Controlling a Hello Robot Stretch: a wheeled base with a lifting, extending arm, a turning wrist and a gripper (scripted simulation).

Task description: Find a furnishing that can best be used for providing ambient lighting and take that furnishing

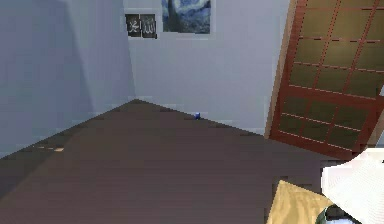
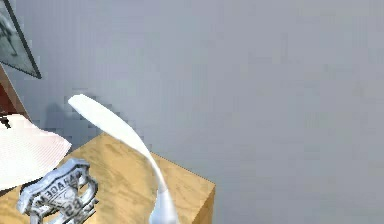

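Standing on wooden table (image 2: 188, 192), curved white lamp (image 2: 114, 121), grey wall (image 2: 260, 90) behind

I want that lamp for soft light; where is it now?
In the arm side view's lower left, the white curved lamp rises from the wooden table, right of a blue-and-white patterned object, before the grey wall.

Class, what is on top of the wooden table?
A white bent-neck lamp, a grey-blue object and a white sheet-like thing are on the wooden table. The white sheet-like thing hides part of the grey-blue object and the tabletop beneath.
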